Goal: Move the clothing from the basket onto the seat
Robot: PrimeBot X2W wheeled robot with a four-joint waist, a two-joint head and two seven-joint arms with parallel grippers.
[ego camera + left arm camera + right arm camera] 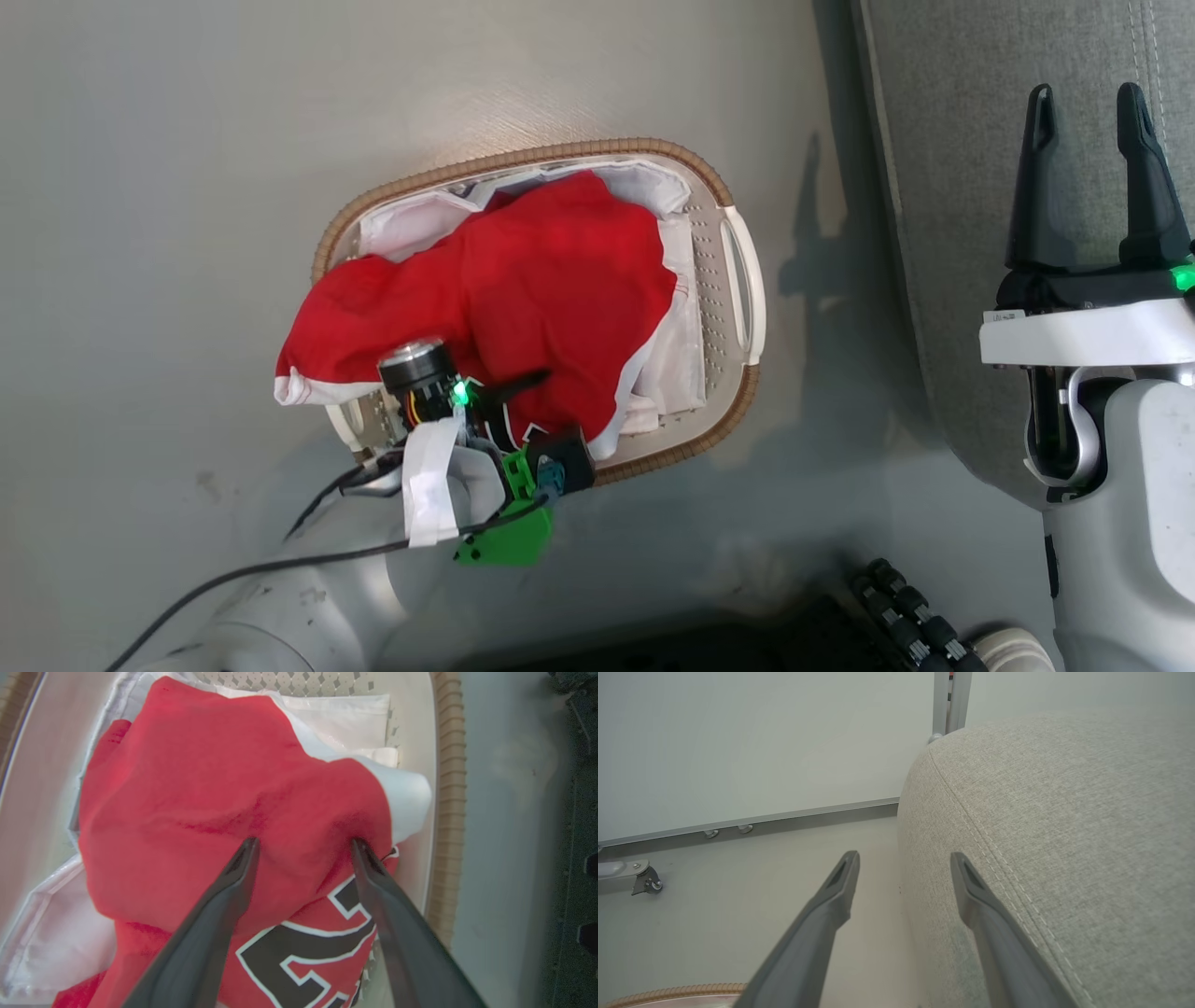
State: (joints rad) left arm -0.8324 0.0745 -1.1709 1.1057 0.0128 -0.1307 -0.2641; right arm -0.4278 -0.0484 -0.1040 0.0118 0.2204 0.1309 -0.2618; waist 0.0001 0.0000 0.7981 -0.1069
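Our left claw (pixel 304 842) is open wide, and its two long dark fingers (pixel 219 914) push their tips down into the soft red clothing with white trim (pixel 196 788). A bump of the red cloth sits between the tips, but the fingers are not pinching it. Just below the tips we see big black letters with white edges (pixel 303 945) on the cloth. The clothing lies piled in the oval cream plastic basket with holes in its sides and a brown woven rim (pixel 719 271). One red corner with a white edge hangs out over the rim on our left side. A thin white cloth liner (pixel 411 224) peeks out under the red pile. The basket stands on the pale smooth floor (pixel 187 140). The big grey cloth seat with a stitched seam (pixel 952 140) is to the right of the basket, apart from it. Our right claw (pixel 1086 103) is open too and holds nothing. It hangs by the rounded edge of the seat, with its fingers pointing away from us.
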